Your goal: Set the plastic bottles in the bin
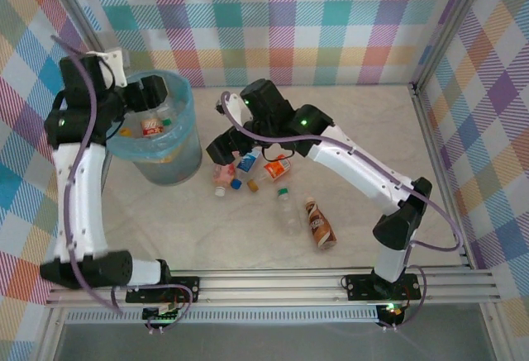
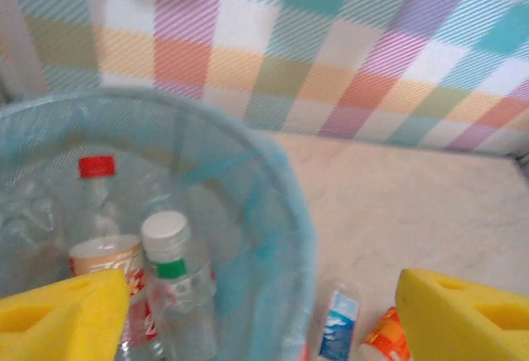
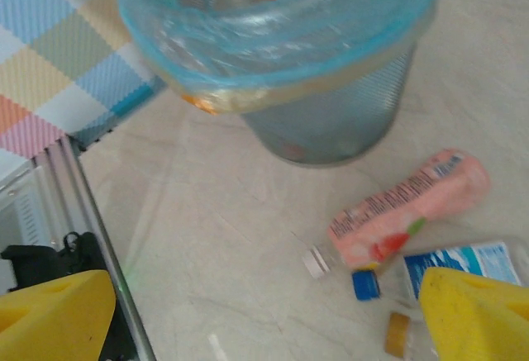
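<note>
The bin (image 1: 178,167), lined with a light blue bag, stands at the left of the table. My left gripper (image 1: 154,95) hangs open over its mouth with nothing between its yellow fingers (image 2: 62,315). Inside the bin (image 2: 273,204) lie a clear bottle with a white cap (image 2: 169,270), a red-capped bottle (image 2: 97,187) and an orange-labelled one (image 2: 107,262). My right gripper (image 1: 221,150) is open just right of the bin, above a pink bottle (image 3: 405,208) and a blue-labelled bottle (image 3: 463,262). On the table also lie an orange bottle (image 1: 277,167), a clear bottle (image 1: 287,210) and a brown bottle (image 1: 320,225).
The table's metal frame rail (image 3: 91,212) runs along the near left side in the right wrist view. Checked cloth walls (image 1: 289,22) enclose the table at the back and sides. The far right part of the tabletop (image 1: 372,130) is bare.
</note>
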Available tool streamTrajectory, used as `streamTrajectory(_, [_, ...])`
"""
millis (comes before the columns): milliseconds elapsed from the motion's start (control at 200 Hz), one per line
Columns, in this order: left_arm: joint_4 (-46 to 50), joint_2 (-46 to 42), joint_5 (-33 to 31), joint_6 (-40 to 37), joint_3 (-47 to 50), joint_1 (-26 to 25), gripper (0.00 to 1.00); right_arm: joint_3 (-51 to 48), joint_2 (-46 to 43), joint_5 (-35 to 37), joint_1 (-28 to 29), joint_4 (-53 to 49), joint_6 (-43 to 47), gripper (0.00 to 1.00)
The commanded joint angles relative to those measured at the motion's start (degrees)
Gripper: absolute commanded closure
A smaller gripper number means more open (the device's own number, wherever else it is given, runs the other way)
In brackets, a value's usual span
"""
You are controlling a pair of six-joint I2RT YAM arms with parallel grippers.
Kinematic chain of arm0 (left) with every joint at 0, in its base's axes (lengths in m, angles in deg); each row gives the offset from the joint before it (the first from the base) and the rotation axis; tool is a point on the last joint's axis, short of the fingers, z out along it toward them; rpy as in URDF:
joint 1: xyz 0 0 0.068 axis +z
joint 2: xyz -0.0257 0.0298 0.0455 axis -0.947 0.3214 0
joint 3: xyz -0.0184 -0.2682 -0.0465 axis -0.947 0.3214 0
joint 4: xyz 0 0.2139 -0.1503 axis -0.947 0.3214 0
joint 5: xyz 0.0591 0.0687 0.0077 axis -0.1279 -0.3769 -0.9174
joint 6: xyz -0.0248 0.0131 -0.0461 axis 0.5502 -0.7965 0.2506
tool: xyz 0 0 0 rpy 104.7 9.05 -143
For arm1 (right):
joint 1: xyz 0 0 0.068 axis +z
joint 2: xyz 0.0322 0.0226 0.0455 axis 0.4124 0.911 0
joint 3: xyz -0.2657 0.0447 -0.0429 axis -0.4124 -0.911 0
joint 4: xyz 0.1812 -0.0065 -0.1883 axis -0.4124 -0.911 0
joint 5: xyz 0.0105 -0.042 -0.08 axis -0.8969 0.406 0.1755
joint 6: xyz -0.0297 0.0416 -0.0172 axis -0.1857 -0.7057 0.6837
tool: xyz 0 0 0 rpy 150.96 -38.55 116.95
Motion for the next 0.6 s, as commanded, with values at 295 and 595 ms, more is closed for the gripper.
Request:
streamTrajectory(295, [-8.4, -18.2, 19.3, -14.8, 16.2, -15.7, 0.08, -30.1, -18.0, 14.0, -3.6, -9.7, -14.5, 0.04])
streamTrajectory(595, [-9.5, -13.2, 17.3, -14.6, 20.8, -33.7, 0.09, -50.3, -31.7, 10.2, -4.3, -9.2, -26.1, 0.1])
